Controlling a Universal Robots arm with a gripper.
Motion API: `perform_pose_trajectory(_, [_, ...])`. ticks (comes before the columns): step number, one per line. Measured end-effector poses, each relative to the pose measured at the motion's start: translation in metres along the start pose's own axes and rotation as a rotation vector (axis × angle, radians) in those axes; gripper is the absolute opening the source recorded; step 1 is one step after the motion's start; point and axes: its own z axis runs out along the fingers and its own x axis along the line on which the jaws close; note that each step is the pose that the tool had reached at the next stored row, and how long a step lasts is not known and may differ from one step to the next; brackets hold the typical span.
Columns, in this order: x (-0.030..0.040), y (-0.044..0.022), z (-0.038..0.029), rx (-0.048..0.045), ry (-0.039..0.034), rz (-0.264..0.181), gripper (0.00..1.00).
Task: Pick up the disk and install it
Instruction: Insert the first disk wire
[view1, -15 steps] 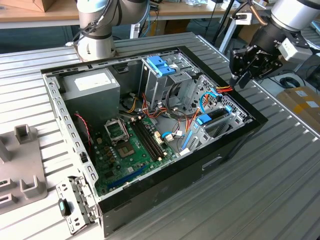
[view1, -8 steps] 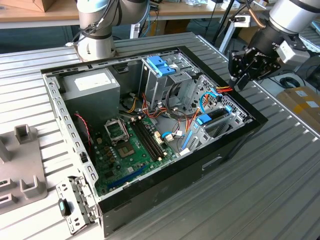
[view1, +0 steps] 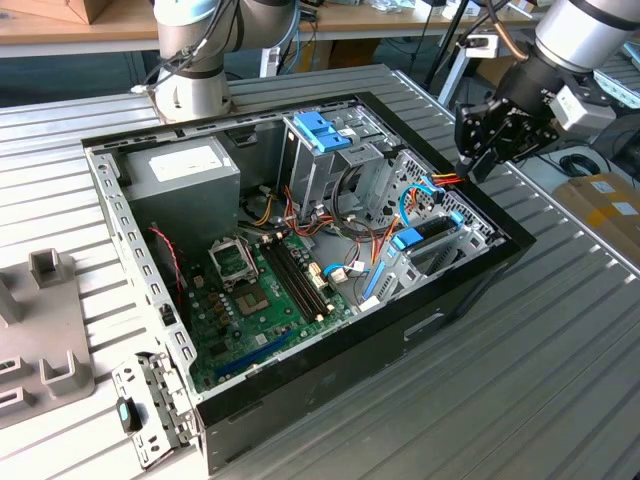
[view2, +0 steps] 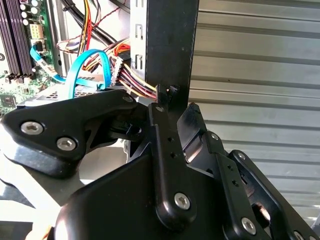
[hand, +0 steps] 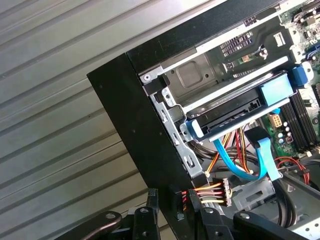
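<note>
The open computer case (view1: 300, 260) on the counter (view1: 560, 380) is my landmark: the disk (hand: 235, 102) already sits in the bay at its front corner. The end effector (view1: 480, 150) hovers at that corner over the cable bundle (hand: 207, 192). It's part open, and it could snag those wires.

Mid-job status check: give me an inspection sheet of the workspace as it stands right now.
Surface: ribbed metal table carrying an open computer case.
Job's things: disk lies in the corner drive bay, blue frame around it.
Clutter: grey fixture block and metal bracket at the exterior view's left.
Grippers: gripper at the case wall beside the bay, holding nothing seen.
Cables: blue data cable; coloured power wires near the gripper.
Surroundings: another robot base behind the case.
</note>
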Motion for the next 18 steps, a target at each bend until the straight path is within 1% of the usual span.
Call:
perform_pose_trajectory(5, [0.0, 0.0001, 0.0016, 0.0, -0.0001, 0.0, 0.36])
perform_pose_trajectory(13, [0.0, 0.0002, 0.0019, 0.0, -0.0001, 0.0, 0.36])
perform_pose_trajectory(14, [0.0, 0.0002, 0.002, 0.0, -0.0001, 0.0, 0.35])
perform_pose_trajectory(15, [0.0001, 0.0002, 0.0018, -0.0005, 0.0003, 0.0, 0.22])
perform_pose_trajectory(16, [0.0001, 0.0002, 0.0019, -0.0004, 0.0002, -0.001, 0.18])
perform_pose_trajectory(18, [0.0, 0.0002, 0.002, -0.0002, 0.0, 0.0, 0.18])
